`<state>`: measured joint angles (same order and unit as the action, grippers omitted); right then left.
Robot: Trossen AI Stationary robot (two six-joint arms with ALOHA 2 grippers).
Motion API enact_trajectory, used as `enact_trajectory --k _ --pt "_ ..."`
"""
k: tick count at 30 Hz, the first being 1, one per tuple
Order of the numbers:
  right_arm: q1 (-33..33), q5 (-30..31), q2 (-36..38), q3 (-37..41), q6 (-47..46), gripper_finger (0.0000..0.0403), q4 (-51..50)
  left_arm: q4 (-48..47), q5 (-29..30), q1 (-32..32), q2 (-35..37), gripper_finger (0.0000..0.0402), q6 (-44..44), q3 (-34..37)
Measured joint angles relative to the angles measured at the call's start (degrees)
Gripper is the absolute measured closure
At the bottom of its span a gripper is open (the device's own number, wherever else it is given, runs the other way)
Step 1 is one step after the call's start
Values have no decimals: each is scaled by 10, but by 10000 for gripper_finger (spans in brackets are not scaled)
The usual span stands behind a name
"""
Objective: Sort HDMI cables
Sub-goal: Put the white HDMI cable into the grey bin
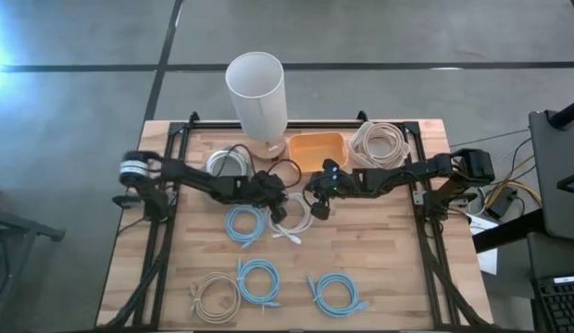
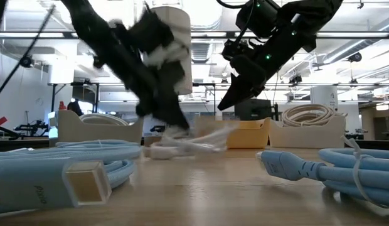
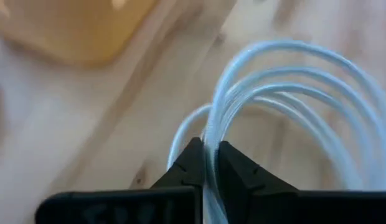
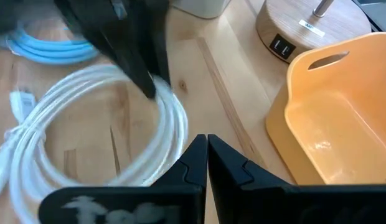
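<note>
A wooden tabletop [image 1: 380, 268] seen from above carries two dark arms reaching in from its left and right edges toward the middle.

A tall white cylinder [image 1: 257, 92] on a round wooden base stands at the middle of the far edge. Just right of it sits an orange bin [image 1: 317, 151]. A beige coil [image 1: 380, 143] lies near the far right corner, and a grey-white coil [image 1: 227, 165] lies left of the cylinder's base.

Three light blue coils lie on the tabletop: one [image 1: 245, 225] left of centre, one [image 1: 258, 280] near the middle of the near edge, and one [image 1: 336, 293] to its right. A tan coil [image 1: 213, 294] lies toward the near left corner.

A white coil [image 1: 293, 218] sits at the centre of the tabletop, between the two grippers.

The left gripper [image 3: 209, 163] is down at the white coil, its fingers pinched closed on several strands of it. The low view shows this gripper reaching the tabletop at the coil.

The right gripper [image 4: 207, 149] hangs above the tabletop just right of the white coil, near the orange bin, with its fingers pressed together and holding nothing.
</note>
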<state>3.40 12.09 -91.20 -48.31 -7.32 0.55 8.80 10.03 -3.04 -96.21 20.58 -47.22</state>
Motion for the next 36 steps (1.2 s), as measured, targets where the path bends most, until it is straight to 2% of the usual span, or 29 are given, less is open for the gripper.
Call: enact_trajectory --k 5,8,15,26,32,36 --pt "0 0 0 0 0 394 -2 -76 9 11 88 384 -16 -1" --pt "0 0 0 0 0 394 -3 -105 34 26 142 384 -27 -1" --pt "0 0 0 0 0 394 -3 -202 157 56 248 384 -32 -3" --pt "0 0 0 0 -2 394 -3 -359 322 58 368 384 -31 -8" --pt "0 0 0 0 -2 394 -3 -423 448 57 426 384 -29 -8" --pt "0 0 0 0 -2 394 -3 -454 471 55 446 384 0 -1"
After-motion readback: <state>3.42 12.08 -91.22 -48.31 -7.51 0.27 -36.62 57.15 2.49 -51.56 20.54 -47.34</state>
